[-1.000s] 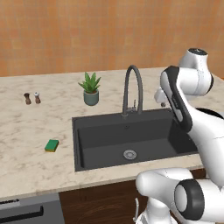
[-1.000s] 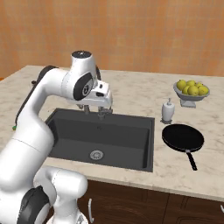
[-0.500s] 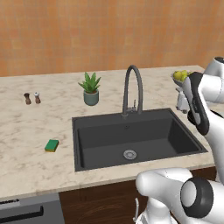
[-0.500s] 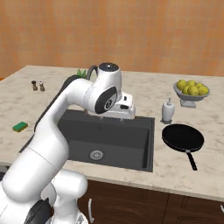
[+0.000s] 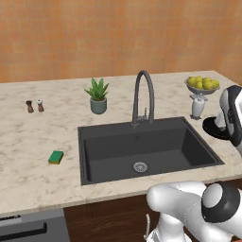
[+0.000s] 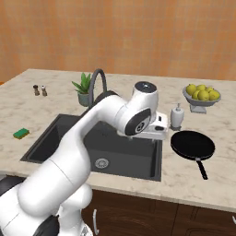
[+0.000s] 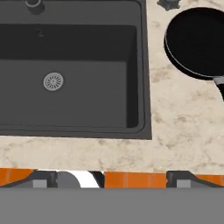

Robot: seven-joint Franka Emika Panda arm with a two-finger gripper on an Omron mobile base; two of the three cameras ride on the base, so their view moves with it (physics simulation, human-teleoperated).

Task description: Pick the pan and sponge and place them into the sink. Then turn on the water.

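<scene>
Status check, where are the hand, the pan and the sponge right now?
Hand open, empty, above the counter edge by the sink. Pan on the counter right of the sink; sponge on the left. Soap dispenser behind the pan.

No readable text in view

None of the surfaces carries a legible word, label, brand, number or sign; everything shows plain rendered colour or pattern without any lettering.
</scene>
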